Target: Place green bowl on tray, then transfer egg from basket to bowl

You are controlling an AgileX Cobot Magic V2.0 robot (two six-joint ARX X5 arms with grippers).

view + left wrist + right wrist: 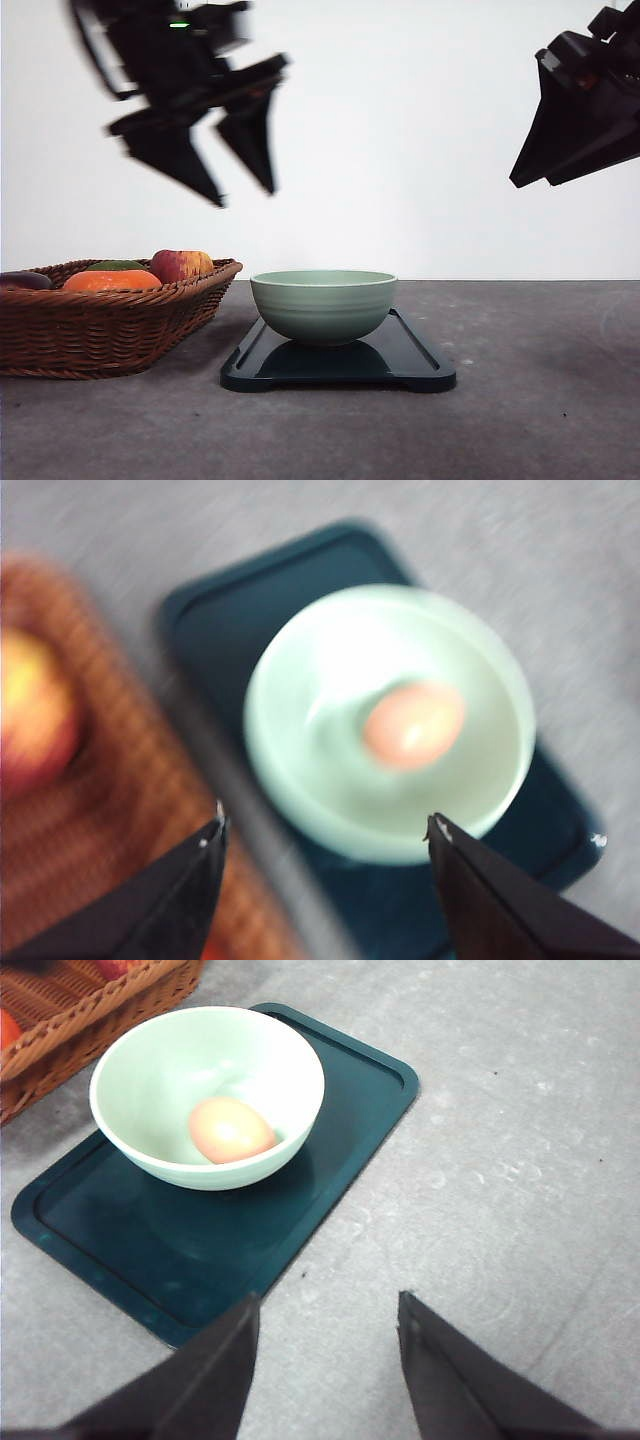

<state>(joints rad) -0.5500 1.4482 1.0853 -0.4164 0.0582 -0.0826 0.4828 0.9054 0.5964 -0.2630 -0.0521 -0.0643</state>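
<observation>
Sage-green ceramic, the green bowl (323,305) sits on the black tray (420,365) just beside the wicker basket (100,325) of fruit. Above, the left gripper (245,195) hangs empty, jaws spread, and the right gripper (575,120) is raised, its jaws unreadable here.

From the left wrist, blurred: the egg (414,726) lies inside the bowl, below wide fingers.

From the right wrist: egg in bowl on tray, fingers parted, empty. Both steps look done.

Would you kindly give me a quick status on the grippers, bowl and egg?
Left gripper open, raised near the bowl. Right gripper open, empty. Egg in green bowl, bowl on tray. Nothing in the way.
</observation>
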